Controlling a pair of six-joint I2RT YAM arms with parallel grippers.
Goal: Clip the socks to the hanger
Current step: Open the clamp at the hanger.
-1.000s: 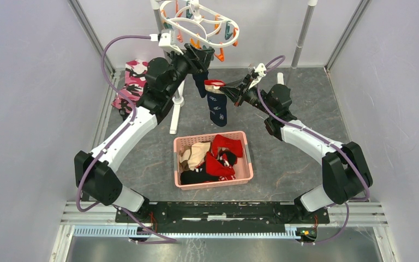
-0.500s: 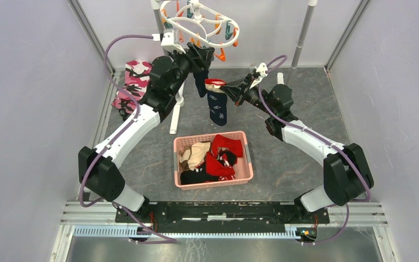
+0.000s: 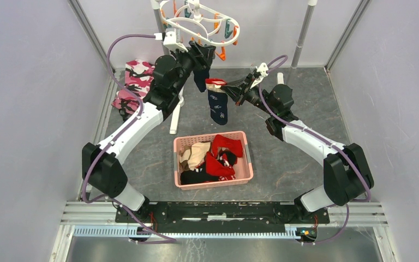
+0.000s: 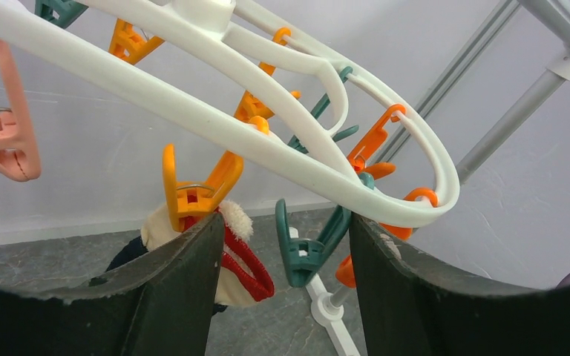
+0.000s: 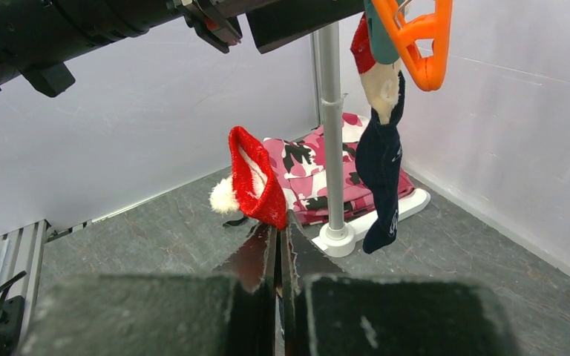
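Note:
The white oval hanger with orange and teal clips hangs at the back; it also fills the left wrist view. One navy sock with a red and beige cuff hangs from an orange clip; it also shows in the right wrist view. My left gripper is open just under the ring, with a teal clip between its jaws. My right gripper is shut on the red cuff of a second navy sock, which dangles to the right of the clipped one.
A pink basket mid-table holds red, beige and black socks. A pink camouflage cloth lies back left. The rack's grey pole and white foot stand beside the hanging sock; another pole is back right.
My left arm has moved only slightly, keeping its open gripper under the hanger ring. My right gripper has stayed almost still with the sock in it.

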